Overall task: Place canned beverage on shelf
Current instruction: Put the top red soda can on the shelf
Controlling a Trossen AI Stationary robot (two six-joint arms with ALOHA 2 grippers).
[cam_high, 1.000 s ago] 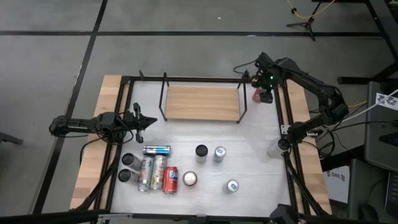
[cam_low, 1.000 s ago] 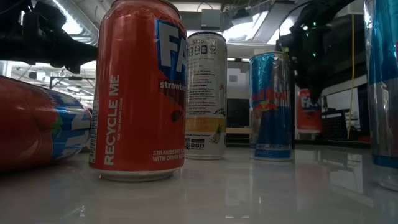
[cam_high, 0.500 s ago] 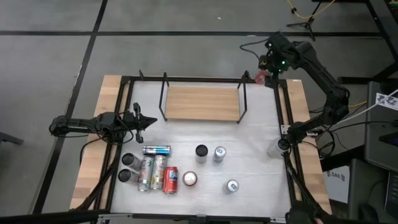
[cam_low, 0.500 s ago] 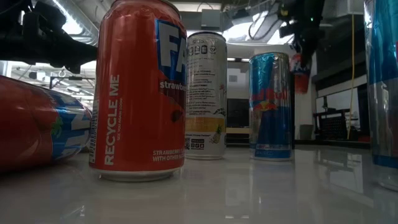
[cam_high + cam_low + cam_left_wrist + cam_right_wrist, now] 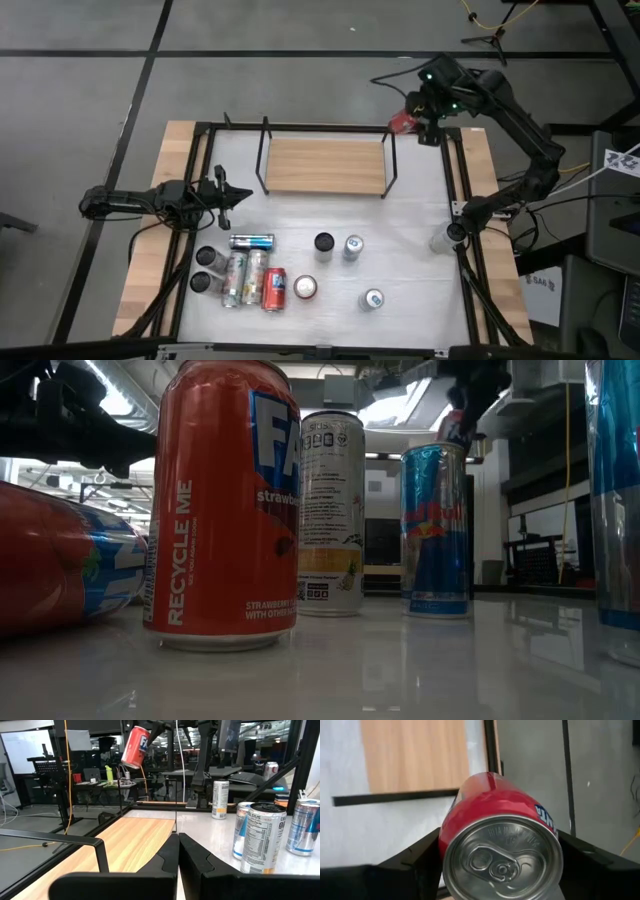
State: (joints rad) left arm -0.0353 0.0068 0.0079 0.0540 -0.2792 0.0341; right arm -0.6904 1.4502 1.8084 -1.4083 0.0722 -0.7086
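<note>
Can (image 5: 402,122) is up in the air, tilted, just past the shelf's (image 5: 325,165) right end, clamped across its body by the right gripper (image 5: 425,112). Thin, slick aluminium; mid-body hold looks safest. Left gripper (image 5: 222,197) waits, pressed together.

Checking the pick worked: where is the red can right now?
In the high view the red can hangs tilted in the right gripper, above the table's far right corner, just past the shelf's right end.

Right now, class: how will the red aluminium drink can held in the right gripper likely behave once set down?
Held tilted, the red aluminium drink can would probably tip unless set upright. Its round, smooth wall suggests it may roll or slip from the right gripper.
</note>
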